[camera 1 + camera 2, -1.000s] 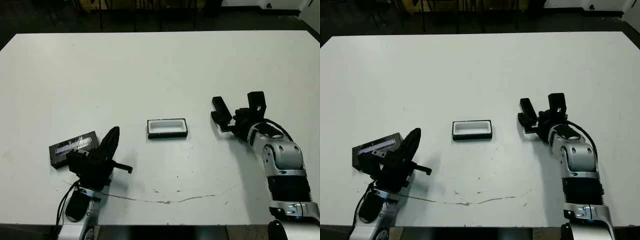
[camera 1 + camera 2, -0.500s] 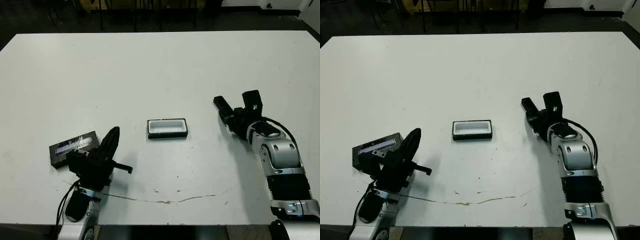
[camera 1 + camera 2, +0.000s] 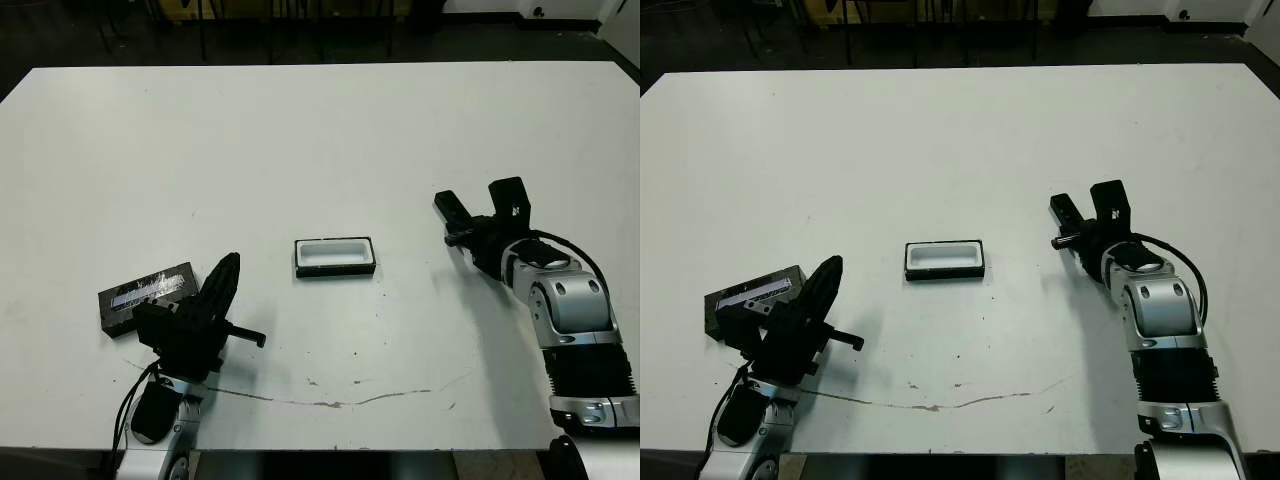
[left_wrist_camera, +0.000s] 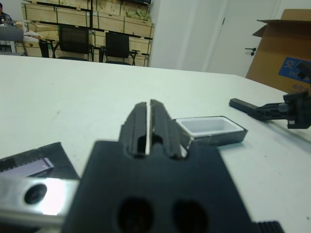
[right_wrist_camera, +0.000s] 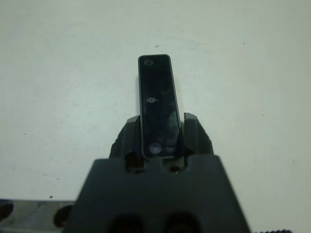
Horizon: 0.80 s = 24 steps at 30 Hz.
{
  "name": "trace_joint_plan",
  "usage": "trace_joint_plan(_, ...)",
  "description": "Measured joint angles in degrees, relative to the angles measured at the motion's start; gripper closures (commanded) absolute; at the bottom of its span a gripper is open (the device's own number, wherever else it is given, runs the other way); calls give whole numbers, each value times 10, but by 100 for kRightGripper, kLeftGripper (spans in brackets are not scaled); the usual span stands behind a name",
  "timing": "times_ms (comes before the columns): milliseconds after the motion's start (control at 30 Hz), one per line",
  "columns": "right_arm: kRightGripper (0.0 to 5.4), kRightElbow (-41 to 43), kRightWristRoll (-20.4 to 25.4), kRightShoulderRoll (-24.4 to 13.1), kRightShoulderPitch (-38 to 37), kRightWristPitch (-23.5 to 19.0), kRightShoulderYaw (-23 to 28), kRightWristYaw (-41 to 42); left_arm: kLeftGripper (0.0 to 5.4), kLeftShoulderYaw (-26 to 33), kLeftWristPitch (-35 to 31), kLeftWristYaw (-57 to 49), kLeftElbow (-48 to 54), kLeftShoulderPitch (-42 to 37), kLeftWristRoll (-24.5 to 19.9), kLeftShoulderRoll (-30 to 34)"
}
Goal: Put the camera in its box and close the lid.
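We hold the camera (image 5: pixel 157 104) pinched by one end in our right gripper (image 5: pixel 158 141), apparently lifted, for lowering lengthwise into the box (image 3: pixel 335 256), our left gripper (image 4: pixel 148 127) pressed together.

Bright, even overhead light on the white table (image 3: pixel 300 130); soft shadows only, room behind dim. Head views sharp. Wrist views blur up close, with glare on a metal bracket (image 4: pixel 34 191).

Box (image 3: pixel 335 257) mid-table; lid (image 3: pixel 146 297) far left; camera (image 3: pixel 455 213) right.
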State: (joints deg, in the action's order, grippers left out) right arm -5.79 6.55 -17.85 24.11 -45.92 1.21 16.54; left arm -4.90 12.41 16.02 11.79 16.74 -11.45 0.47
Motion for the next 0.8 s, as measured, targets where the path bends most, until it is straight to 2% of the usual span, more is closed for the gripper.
trace_joint_plan(133, 470, 4, 10, -6, -12, 26, 9, 23, 540, 0, -1, 0, 1, 0, 1, 0)
trace_joint_plan(267, 471, 13, 61, -13, -15, 34, 50, 67, 540, 0, -1, 0, 1, 2, 0, 0)
trace_joint_plan(367, 471, 14, 90, -31, 3, 42, 65, 111, 540, 0, -2, -1, 4, 2, 1, 0)
trace_joint_plan(500, 471, -3, 116, -66, 51, 79, 60, 200, 540, 0, -3, -1, 5, 2, 1, 0)
trace_joint_plan(600, 471, -36, 121, -87, 90, 121, 34, 277, 540, 1, -6, -3, 8, 1, 4, 0)
trace_joint_plan(800, 471, -72, 89, -116, 152, 216, -49, 408, 540, 4, -13, -7, 20, 1, 4, 1)
